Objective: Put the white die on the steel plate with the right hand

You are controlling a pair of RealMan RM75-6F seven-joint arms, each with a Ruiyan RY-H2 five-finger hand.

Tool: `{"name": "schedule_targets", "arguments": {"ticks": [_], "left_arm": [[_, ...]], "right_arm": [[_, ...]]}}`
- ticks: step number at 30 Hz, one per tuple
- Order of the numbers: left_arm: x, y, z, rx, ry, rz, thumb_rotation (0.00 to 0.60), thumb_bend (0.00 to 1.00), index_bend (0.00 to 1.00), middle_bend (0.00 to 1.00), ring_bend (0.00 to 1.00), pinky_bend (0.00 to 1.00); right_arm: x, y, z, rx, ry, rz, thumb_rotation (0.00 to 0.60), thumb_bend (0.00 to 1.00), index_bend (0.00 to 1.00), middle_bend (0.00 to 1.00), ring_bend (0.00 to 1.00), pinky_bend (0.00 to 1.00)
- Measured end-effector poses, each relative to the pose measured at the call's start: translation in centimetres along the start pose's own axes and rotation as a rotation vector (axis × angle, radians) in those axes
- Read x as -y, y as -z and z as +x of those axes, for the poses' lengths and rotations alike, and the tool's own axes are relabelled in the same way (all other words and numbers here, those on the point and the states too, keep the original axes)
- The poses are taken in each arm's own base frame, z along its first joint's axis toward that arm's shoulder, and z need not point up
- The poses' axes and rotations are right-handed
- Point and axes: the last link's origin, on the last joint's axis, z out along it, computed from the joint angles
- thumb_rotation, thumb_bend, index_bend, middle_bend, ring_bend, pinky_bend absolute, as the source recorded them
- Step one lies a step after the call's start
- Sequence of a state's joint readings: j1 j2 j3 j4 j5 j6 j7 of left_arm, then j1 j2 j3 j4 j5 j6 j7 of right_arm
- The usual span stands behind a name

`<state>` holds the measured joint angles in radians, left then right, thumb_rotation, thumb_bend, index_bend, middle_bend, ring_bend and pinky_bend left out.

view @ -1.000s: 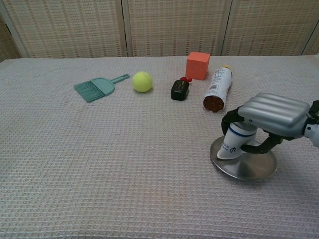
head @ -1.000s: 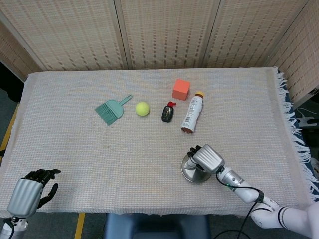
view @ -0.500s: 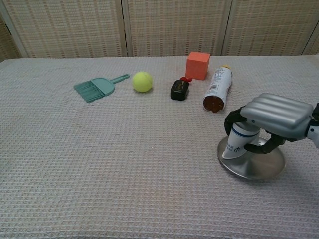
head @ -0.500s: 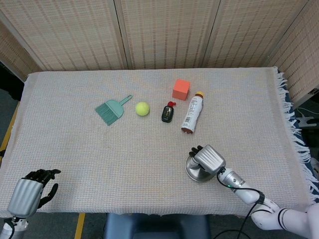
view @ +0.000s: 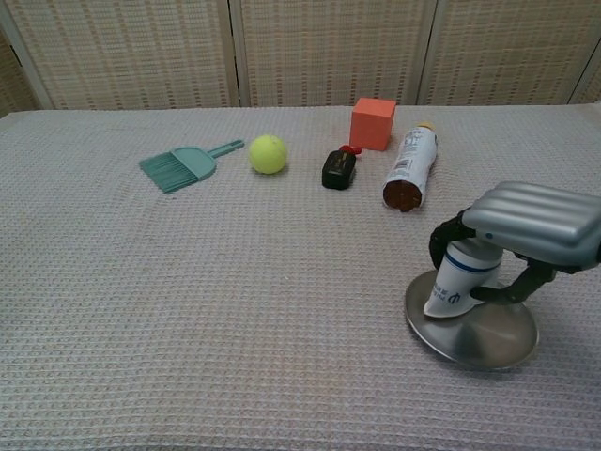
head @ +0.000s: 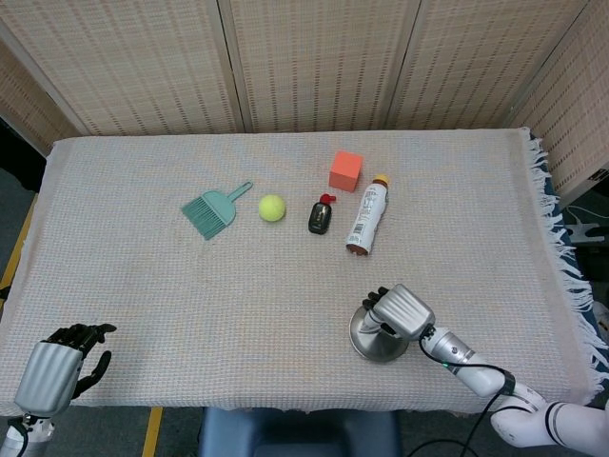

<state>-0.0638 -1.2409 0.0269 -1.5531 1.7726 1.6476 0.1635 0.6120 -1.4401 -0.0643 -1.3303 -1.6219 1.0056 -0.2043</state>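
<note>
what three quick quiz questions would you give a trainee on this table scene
1. True or false: the right hand holds the white cup over the steel plate.
2. What lies between the green brush and the black bottle? A) orange cube B) tennis ball C) spoon
3. The white bottle lies on its ____.

Key: 1 true; 2 B, the tennis ball; 3 side.
</note>
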Motion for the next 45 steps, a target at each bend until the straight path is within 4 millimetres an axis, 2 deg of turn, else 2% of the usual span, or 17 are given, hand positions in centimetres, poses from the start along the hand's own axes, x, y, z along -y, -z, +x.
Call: {"name": "schedule_targets", "arguments": {"ticks": [7, 12, 21, 24, 30, 36, 41, 45], "left_arm": [[0.0, 0.0, -0.1, 0.006, -0.003, 0.001, 0.6, 0.39, 0.36, 0.5, 0.43, 0.56], [0.0, 0.0, -0.1, 0.006, -0.003, 0.001, 0.6, 0.39, 0.36, 0.5, 0.43, 0.56], [0.0, 0.0, -0.1, 0.01, -0.003, 0.005, 0.6, 0.39, 0.36, 0.5, 0.43, 0.56], [0.0, 0.0, -0.1, 0.011, -0.005, 0.004, 0.6, 0.39, 0.36, 0.5, 0.43, 0.56], [0.0, 0.0, -0.1, 0.012, -0.006, 0.005, 0.6, 0.39, 0.36, 0.5, 0.43, 0.56], [0.0, 0.0, -0.2, 0.014, -0.006, 0.006, 0.6, 0.39, 0.36, 0.5, 0.43, 0.56], [0.0, 0.0, -0.2, 0.014, -0.007, 0.004, 0.6, 0.39, 0.36, 0.5, 0.43, 0.56], [0.0, 0.0, -0.2, 0.015, -0.008, 0.005, 0.6, 0.39, 0.36, 0.5, 0.43, 0.56]], "right_arm": [[-2.4, -0.7, -0.8, -0.029, 0.145, -0.087, 0.6, 0.25, 0.58, 0.5, 0.42, 0.78], [-1.9, -0.8, -0.6, -0.05, 0.103, -0.079, 0.6, 0.25, 0.58, 0.5, 0.42, 0.78], [0.2, 0.4, 0.5, -0.026, -0.033, 0.0, 0.6, 0.25, 0.58, 0.5, 0.42, 0.78], [0.1, 0.8, 0.8, -0.026, -0.014, 0.001, 0.6, 0.25, 0.58, 0.5, 0.42, 0.78], [-1.1, 0.7, 0.1, -0.015, 0.08, -0.045, 0.6, 0.25, 0.58, 0.5, 0.42, 0.78], [-1.4, 0.8, -0.3, -0.002, 0.092, -0.067, 0.6, 0.25, 0.58, 0.5, 0.42, 0.78], [-1.3, 0.8, 0.1, -0.058, 0.181, -0.063, 0.6, 0.25, 0.58, 0.5, 0.42, 0.78], [-0.9, 1.0, 0.0, -0.034, 0.114, -0.05, 0.6, 0.25, 0.58, 0.5, 0.42, 0.78]]}}
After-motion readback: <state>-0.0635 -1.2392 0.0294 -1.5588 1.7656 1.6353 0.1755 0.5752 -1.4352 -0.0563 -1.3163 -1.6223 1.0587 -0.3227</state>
